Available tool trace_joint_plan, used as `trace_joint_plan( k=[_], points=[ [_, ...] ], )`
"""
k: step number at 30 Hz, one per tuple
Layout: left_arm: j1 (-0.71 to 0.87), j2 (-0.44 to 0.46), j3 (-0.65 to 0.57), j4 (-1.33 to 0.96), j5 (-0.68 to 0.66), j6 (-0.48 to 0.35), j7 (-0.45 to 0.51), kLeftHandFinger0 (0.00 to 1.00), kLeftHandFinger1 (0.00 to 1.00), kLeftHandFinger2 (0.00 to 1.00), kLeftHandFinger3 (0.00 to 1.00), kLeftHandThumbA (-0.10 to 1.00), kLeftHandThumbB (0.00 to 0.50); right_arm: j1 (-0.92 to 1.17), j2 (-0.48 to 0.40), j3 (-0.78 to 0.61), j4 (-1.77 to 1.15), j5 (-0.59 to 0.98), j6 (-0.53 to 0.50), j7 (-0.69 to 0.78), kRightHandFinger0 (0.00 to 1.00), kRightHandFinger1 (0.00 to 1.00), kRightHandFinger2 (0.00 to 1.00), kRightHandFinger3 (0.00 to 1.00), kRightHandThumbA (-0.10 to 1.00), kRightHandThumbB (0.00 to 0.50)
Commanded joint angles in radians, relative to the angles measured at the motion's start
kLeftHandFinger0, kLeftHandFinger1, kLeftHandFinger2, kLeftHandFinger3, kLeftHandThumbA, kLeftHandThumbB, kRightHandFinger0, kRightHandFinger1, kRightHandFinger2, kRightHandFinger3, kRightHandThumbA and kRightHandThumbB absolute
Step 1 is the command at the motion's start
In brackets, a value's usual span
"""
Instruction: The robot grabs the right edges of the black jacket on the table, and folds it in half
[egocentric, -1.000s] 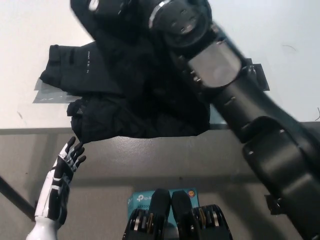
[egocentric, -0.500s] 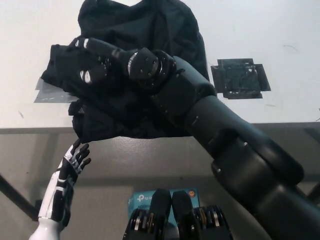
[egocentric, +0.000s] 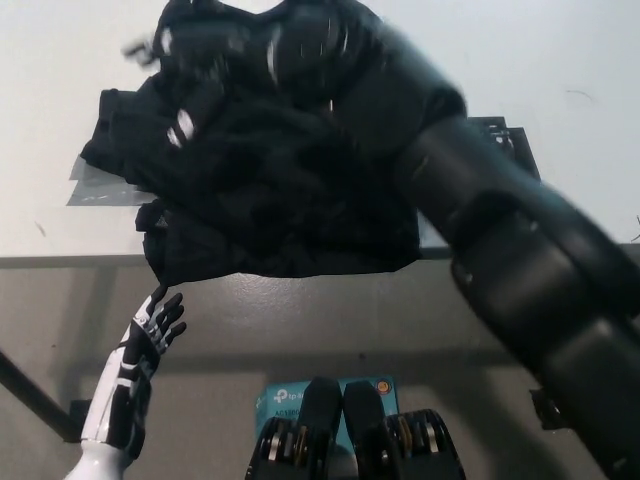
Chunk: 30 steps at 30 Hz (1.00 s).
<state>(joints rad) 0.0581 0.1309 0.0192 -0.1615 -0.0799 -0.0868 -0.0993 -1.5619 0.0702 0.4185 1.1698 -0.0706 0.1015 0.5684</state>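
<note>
My white left robot hand (egocentric: 150, 335) is held level at my left side, in front of the bench (egocentric: 60, 60) and a little above its top. Its fingers are spread apart and it holds nothing. It is near the bottom corner of the black jacket (egocentric: 270, 190) but I do not think it touches it. The jacket lies in the middle of the white bench. It looks bunched up and thick, like one part is already lying over another part. Its front edge hangs a little over the edge of the bench. My black right arm (egocentric: 520, 250) comes in from the right side and reaches far across, over the jacket. My right robot hand (egocentric: 215, 45) is up near the top left of the jacket. It is blurry and black on black. It is open, but I cannot tell if it has cloth in it. To the right, a dark patch of tape (egocentric: 510, 135) sits on the bench, partly hidden by my arm. I think the fold is mostly made. What is left is to pull my arm away, and see if the jacket lies flat and neat.
</note>
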Motion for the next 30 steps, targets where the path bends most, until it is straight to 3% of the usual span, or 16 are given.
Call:
trace_joint_plan(
  k=[1, 4, 7, 8, 10, 11, 12, 13, 14, 16, 17, 22, 24, 26, 28, 30],
  points=[
    [-0.038, -0.006, 0.009, 0.004, -0.018, -0.028, 0.0, 1.0, 1.0, 1.0, 1.0, 1.0, 0.171, -0.243, -0.057, -0.097, -0.154, 0.069, 0.153, 0.127, 1.0, 1.0, 1.0, 1.0, 1.0, 0.407],
    [-0.027, -0.004, 0.013, -0.003, -0.016, -0.023, 0.001, 1.0, 1.0, 1.0, 1.0, 1.0, 0.162, -0.252, -0.099, -0.17, -0.277, 0.11, 0.286, 0.119, 1.0, 1.0, 1.0, 1.0, 0.97, 0.429],
    [-0.011, 0.01, 0.011, -0.015, -0.008, -0.001, -0.005, 1.0, 1.0, 1.0, 1.0, 1.0, 0.234, -0.261, -0.136, -0.195, -0.343, 0.112, 0.368, 0.139, 1.0, 1.0, 1.0, 1.0, 1.0, 0.438],
    [-0.011, 0.016, 0.008, -0.016, 0.005, -0.001, -0.005, 1.0, 1.0, 1.0, 1.0, 1.0, 0.251, -0.265, -0.158, -0.227, -0.348, 0.135, 0.368, 0.148, 1.0, 1.0, 1.0, 1.0, 0.96, 0.456],
    [-0.011, 0.006, 0.014, -0.007, 0.007, -0.032, 0.005, 1.0, 1.0, 1.0, 1.0, 1.0, 0.203, -0.255, -0.182, -0.295, -0.4, 0.178, 0.369, 0.104, 1.0, 1.0, 1.0, 1.0, 0.81, 0.465],
    [-0.002, 0.005, 0.017, -0.01, 0.007, -0.041, 0.007, 1.0, 1.0, 1.0, 1.0, 1.0, 0.207, -0.235, -0.193, -0.315, -0.452, 0.181, 0.369, 0.093, 1.0, 1.0, 1.0, 1.0, 0.8, 0.451],
    [0.006, 0.0, 0.019, -0.011, 0.005, -0.048, 0.01, 1.0, 1.0, 1.0, 1.0, 1.0, 0.197, -0.218, -0.199, -0.333, -0.497, 0.179, 0.369, 0.087, 1.0, 1.0, 1.0, 1.0, 0.92, 0.49],
    [0.009, -0.001, 0.025, -0.01, 0.004, -0.055, 0.015, 1.0, 1.0, 1.0, 1.0, 1.0, 0.198, -0.185, -0.227, -0.348, -0.581, 0.174, 0.369, 0.081, 1.0, 1.0, 1.0, 1.0, 0.88, 0.439],
    [0.003, 0.006, 0.028, -0.006, 0.002, -0.06, 0.011, 1.0, 1.0, 1.0, 1.0, 1.0, 0.176, -0.154, -0.25, -0.373, -0.649, 0.188, 0.369, 0.068, 1.0, 1.0, 1.0, 1.0, 0.85, 0.448],
    [-0.006, 0.015, 0.034, 0.006, 0.008, -0.069, 0.012, 1.0, 1.0, 1.0, 1.0, 1.0, 0.193, -0.076, -0.298, -0.415, -0.802, 0.225, 0.369, 0.072, 1.0, 1.0, 1.0, 1.0, 0.88, 0.425],
    [-0.003, 0.01, 0.036, 0.01, 0.0, -0.071, 0.013, 1.0, 1.0, 1.0, 1.0, 1.0, 0.204, -0.025, -0.342, -0.415, -0.904, 0.223, 0.369, 0.096, 1.0, 1.0, 1.0, 1.0, 0.95, 0.403],
    [0.001, 0.016, 0.039, 0.01, 0.0, -0.066, 0.013, 1.0, 1.0, 1.0, 1.0, 1.0, 0.213, 0.186, -0.505, -0.438, -1.265, 0.269, 0.369, 0.115, 1.0, 1.0, 1.0, 1.0, 0.99, 0.402],
    [0.01, 0.013, 0.042, 0.016, -0.012, -0.083, 0.01, 1.0, 1.0, 1.0, 1.0, 1.0, 0.202, 0.307, -0.583, -0.46, -1.418, 0.337, 0.369, 0.083, 1.0, 1.0, 1.0, 1.0, 1.0, 0.432],
    [0.018, 0.012, 0.042, 0.021, -0.013, -0.085, 0.009, 1.0, 1.0, 1.0, 1.0, 1.0, 0.196, 0.412, -0.641, -0.498, -1.53, 0.383, 0.369, 0.048, 1.0, 1.0, 1.0, 1.0, 1.0, 0.417],
    [0.021, 0.016, 0.041, 0.013, -0.024, -0.057, 0.003, 1.0, 1.0, 1.0, 1.0, 1.0, 0.216, 0.541, -0.683, -0.57, -1.651, 0.413, 0.369, 0.019, 1.0, 1.0, 1.0, 1.0, 1.0, 0.434],
    [0.024, 0.019, 0.041, 0.023, -0.021, -0.065, 0.002, 1.0, 1.0, 1.0, 1.0, 1.0, 0.216, 0.66, -0.7, -0.628, -1.744, 0.461, 0.369, -0.025, 1.0, 1.0, 1.0, 1.0, 1.0, 0.42]
  ],
)
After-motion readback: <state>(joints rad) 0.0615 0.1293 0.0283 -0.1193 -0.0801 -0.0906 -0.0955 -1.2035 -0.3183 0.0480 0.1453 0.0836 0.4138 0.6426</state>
